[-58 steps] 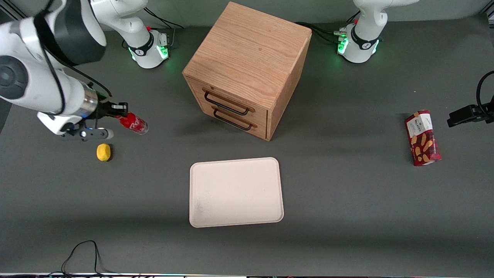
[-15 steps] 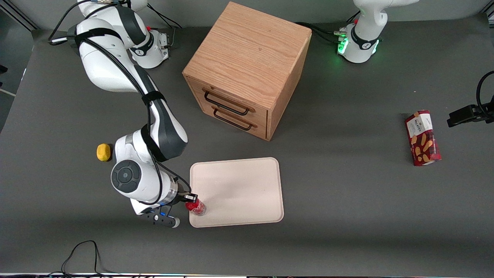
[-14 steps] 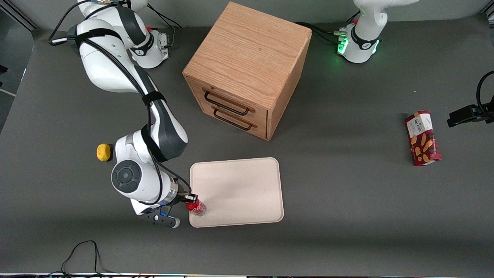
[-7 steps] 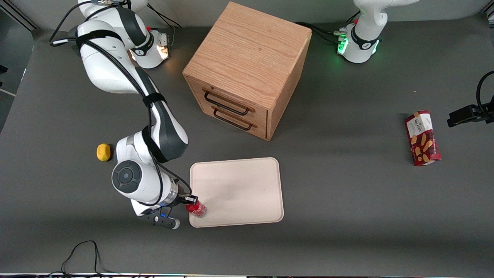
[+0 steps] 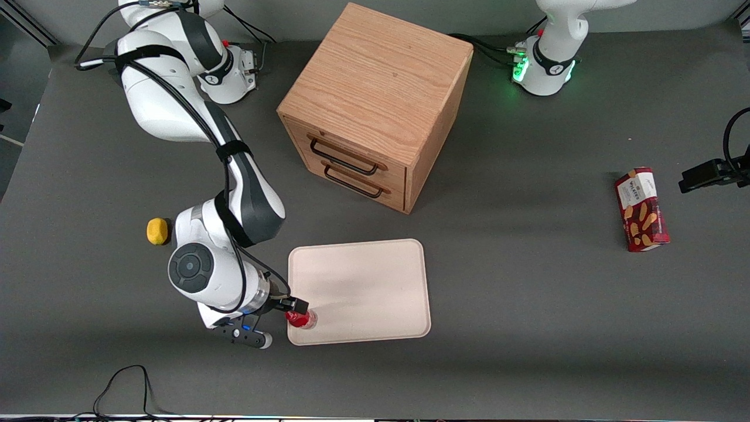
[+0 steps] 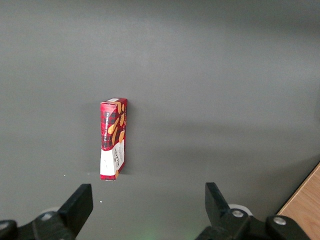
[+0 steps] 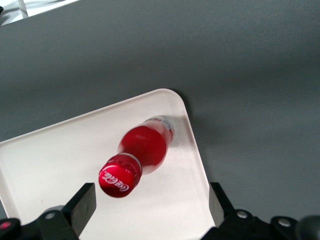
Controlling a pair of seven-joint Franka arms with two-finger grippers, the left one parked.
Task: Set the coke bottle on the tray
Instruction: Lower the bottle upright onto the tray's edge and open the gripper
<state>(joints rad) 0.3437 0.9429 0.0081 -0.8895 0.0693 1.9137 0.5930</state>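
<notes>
The bottle [image 7: 144, 150] stands upright in a corner of the tray [image 7: 55, 150], free. The pincer [image 7: 150, 210] hovers above it, spread wide. Probably light, smooth plastic and tippy; grip the waist below the cap.

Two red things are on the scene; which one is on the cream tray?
The small red plastic coke bottle, at the cream tray's corner beside the open gripper; the red snack box lies on the table.

pincer [image 5: 300, 306] spread above bottle [image 5: 300, 319], tray [image 5: 375, 281] otherwise bare
</notes>
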